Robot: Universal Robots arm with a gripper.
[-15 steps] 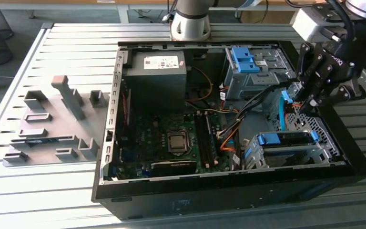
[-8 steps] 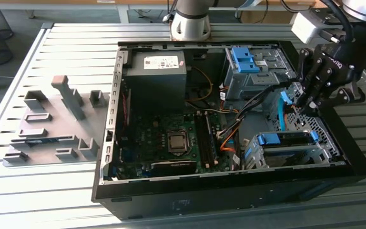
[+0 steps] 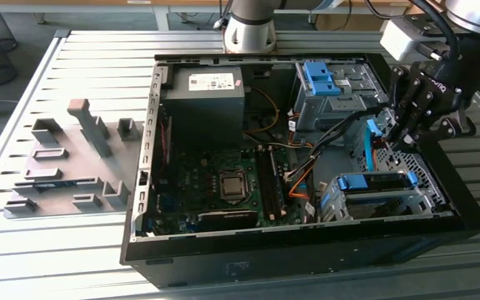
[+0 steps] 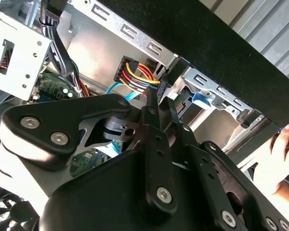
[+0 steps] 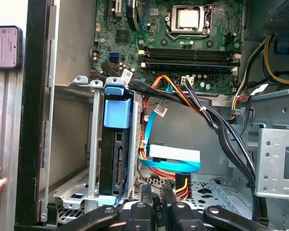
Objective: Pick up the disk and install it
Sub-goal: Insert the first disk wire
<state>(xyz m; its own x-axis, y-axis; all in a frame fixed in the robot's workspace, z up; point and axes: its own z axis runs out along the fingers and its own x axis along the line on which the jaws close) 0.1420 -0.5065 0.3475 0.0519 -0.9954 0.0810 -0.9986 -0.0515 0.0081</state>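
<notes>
Rails of blue plastic are what give the disk [image 5: 116, 159] away. It stands on edge in a grey metal cage [image 5: 94, 144], showing a dark side with a connector strip and a blue cap at one end, and its labelled face is turned out of sight. In the exterior view the disk [image 3: 379, 182] shows as a blue bar across the top of that cage [image 3: 340, 203], low inside the open computer case [image 3: 307, 250], just beside the end effector [image 3: 397, 142] and apart from its fingertips. As for writing, the power supply [image 3: 202, 100], well off toward the exterior view's left of the end effector, carries a white sticker [image 3: 210, 81] whose print I can't make out. A small pale tag hangs on the blue cable [image 5: 173, 161] just ahead of the fingertips, and it is no more legible. The arm [image 3: 474, 19] reaches in from above with its wrist bent down, so the black end effector points into the case between the two drive bays. In both wrist views the end effector [image 5: 156, 195] [image 4: 160, 103] has its fingers drawn close together with a thin cable between them. A person's hand [image 4: 279, 159] rests outside the case wall beside the disk's cage. The case sits on a slatted metal tabletop [image 3: 73, 250].
</notes>
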